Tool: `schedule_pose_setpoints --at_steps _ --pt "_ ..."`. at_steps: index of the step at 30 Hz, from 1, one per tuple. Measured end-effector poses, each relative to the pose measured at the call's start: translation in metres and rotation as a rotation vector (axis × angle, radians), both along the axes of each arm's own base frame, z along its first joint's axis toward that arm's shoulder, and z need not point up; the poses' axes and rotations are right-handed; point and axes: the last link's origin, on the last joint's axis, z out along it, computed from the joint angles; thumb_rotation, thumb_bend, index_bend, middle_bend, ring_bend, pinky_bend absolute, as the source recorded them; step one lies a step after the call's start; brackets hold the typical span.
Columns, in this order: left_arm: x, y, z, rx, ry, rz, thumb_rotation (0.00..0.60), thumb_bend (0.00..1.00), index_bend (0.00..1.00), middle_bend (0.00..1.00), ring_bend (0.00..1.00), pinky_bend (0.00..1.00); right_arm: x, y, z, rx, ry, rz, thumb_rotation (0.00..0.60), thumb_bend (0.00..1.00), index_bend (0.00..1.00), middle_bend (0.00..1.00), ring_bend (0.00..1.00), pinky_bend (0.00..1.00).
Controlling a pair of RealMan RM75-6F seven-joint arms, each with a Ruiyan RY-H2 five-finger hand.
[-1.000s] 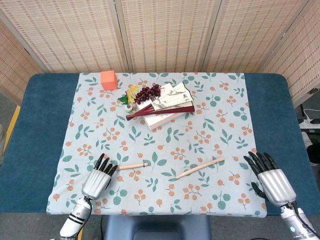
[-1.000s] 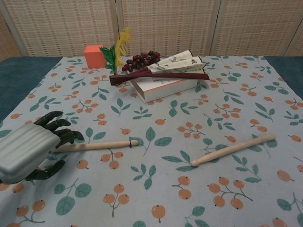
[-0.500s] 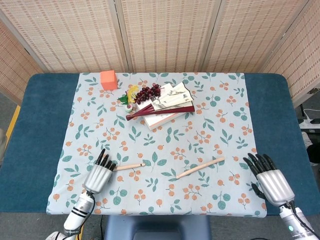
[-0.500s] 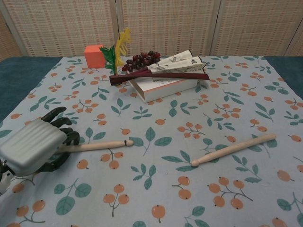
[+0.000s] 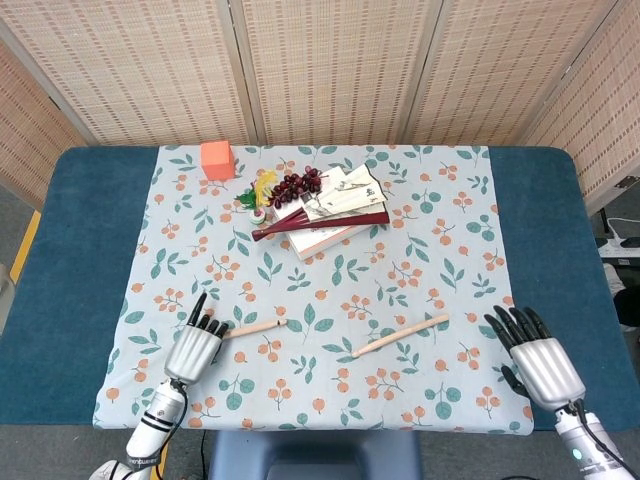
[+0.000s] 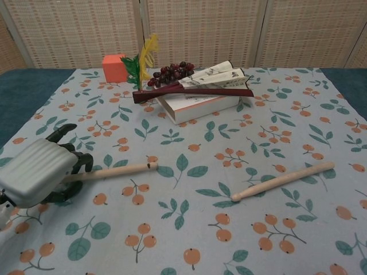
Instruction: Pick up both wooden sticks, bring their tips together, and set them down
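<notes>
Two light wooden sticks lie on the floral cloth. The left stick (image 5: 254, 327) (image 6: 117, 169) points right, its left end inside the curled fingers of my left hand (image 5: 196, 344) (image 6: 39, 173), which grips it; the free tip looks slightly raised. The right stick (image 5: 400, 336) (image 6: 284, 180) lies slanted on the cloth, untouched. My right hand (image 5: 533, 361) hovers at the cloth's right front corner, fingers spread, holding nothing, a good way right of that stick. The chest view does not show it.
At the back middle a white book (image 5: 327, 237) (image 6: 198, 106) carries a dark red folded fan (image 6: 192, 92) and purple grapes (image 5: 298, 186) (image 6: 171, 73), with a small plant on the cloth to its left. An orange block (image 5: 217, 159) (image 6: 114, 67) stands at the back left. Blue table (image 5: 70, 250) borders the cloth.
My left hand has closed around the left stick's end and drawn it slightly leftward, with its tip rising a little. The right hand and right stick have barely moved.
</notes>
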Motion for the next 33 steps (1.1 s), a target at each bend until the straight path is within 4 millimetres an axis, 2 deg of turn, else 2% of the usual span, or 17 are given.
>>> schedule_pose_setpoints --at_steps 5,8,11,14,16,26,33 --pt "0.003 0.000 0.007 0.010 -0.078 -0.038 0.600 0.49 0.87 0.90 0.49 0.05 0.003 -0.013 -0.012 0.002 0.026 0.046 0.600 0.33 0.00 0.00 0.00 0.00" --pt "0.005 0.000 0.014 0.016 -0.153 -0.075 0.600 0.49 0.87 0.90 0.49 0.05 0.009 -0.023 -0.024 0.011 0.040 0.108 0.600 0.33 0.03 0.03 0.00 0.00" --pt "0.006 -0.002 0.023 0.024 -0.212 -0.121 0.600 0.49 0.87 0.90 0.49 0.05 0.015 -0.035 -0.039 0.028 0.064 0.178 0.600 0.33 0.12 0.12 0.00 0.00" --pt "0.000 -0.003 0.030 0.029 -0.212 -0.142 0.600 0.49 0.87 0.90 0.49 0.05 0.020 -0.048 -0.057 0.057 0.091 0.231 0.600 0.33 0.24 0.21 0.00 0.00" --pt "-0.005 -0.001 0.033 0.034 -0.195 -0.136 0.600 0.49 0.87 0.90 0.49 0.05 0.024 -0.056 -0.069 0.076 0.100 0.259 0.600 0.33 0.28 0.25 0.00 0.00" --pt "-0.024 0.006 0.042 0.055 -0.142 -0.096 0.600 0.49 0.87 0.90 0.49 0.05 0.023 -0.083 -0.119 0.146 0.155 0.306 0.600 0.33 0.33 0.31 0.01 0.00" --pt "-0.028 0.008 0.041 0.032 -0.115 -0.095 0.600 0.49 0.87 0.90 0.49 0.05 0.018 -0.092 -0.139 0.153 0.178 0.298 0.600 0.33 0.36 0.34 0.04 0.00"
